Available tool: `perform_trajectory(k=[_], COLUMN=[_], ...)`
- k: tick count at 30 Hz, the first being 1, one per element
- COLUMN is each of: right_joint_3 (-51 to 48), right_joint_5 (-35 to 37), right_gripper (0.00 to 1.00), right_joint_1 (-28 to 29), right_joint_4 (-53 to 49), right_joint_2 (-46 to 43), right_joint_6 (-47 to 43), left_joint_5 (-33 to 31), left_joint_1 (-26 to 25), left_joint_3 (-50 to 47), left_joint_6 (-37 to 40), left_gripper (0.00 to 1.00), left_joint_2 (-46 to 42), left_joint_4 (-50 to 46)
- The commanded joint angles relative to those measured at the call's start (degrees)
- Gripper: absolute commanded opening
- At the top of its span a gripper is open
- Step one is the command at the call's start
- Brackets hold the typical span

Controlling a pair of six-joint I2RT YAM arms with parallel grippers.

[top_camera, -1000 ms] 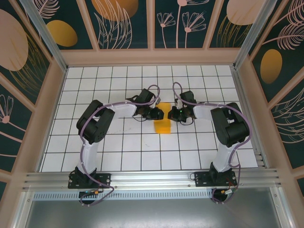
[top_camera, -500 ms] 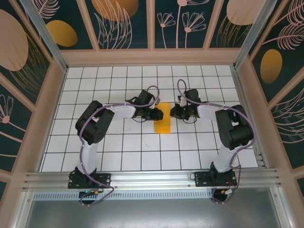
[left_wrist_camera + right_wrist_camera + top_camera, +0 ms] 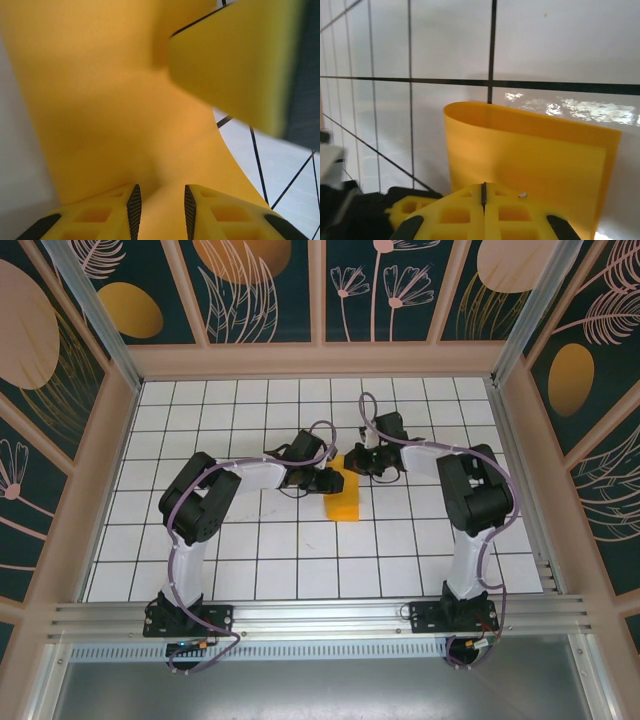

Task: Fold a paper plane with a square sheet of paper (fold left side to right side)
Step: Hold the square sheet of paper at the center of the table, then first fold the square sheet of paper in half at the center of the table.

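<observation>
The square sheet of paper (image 3: 344, 498) lies just above the middle of the top view, on the white gridded tabletop (image 3: 250, 540), between the two pincers. It is doubled over into a narrow orange-yellow strip. Its long axis runs up and down the frame, away from the arm bases, with the lower end flat on the grid and the upper end raised between the arms. No sharp tip is visible, so it does not point either way.

The left pincer (image 3: 333, 482) reaches in from the left at the strip's upper half. In its wrist view the left pincer (image 3: 161, 192) sits at the bottom of the frame with its jaws a narrow gap apart. The paper (image 3: 100, 100) spreads beyond them and shows through the gap, and the right pincer's yellow finger shows at the upper right. It seems placed to steady the sheet, not to pinch it.

The right pincer (image 3: 357, 462) meets the strip's upper right corner. In its wrist view the right pincer (image 3: 483, 189) has its jaws pressed together with no gap. The paper (image 3: 530, 155) rises straight from behind the tips in a rounded, uncreased loop, a second layer showing along its right edge. I judge that it is closed beside the paper, not nipping its edge, though any contact is hidden. The soft curve suggests the fold is not yet pressed flat.
</observation>
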Motion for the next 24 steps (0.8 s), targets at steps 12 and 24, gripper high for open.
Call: perform_trajectory(k=[12, 24], right_joint_3=[1.8, 2.0], right_joint_5=[6.6, 6.9], right_gripper=[0.05, 0.05], right_joint_1=[0.7, 1.0], right_joint_4=[-7.4, -7.4], right_joint_2=[4.7, 4.8], right_joint_6=[-0.2, 0.3], left_joint_5=[2.4, 3.1], left_joint_1=[-1.2, -1.8], left_joint_3=[-3.5, -5.1], left_joint_6=[-0.4, -0.1], left_gripper=[0.41, 0.41], left_joint_2=[-4.5, -3.6], left_joint_4=[-1.3, 0.4])
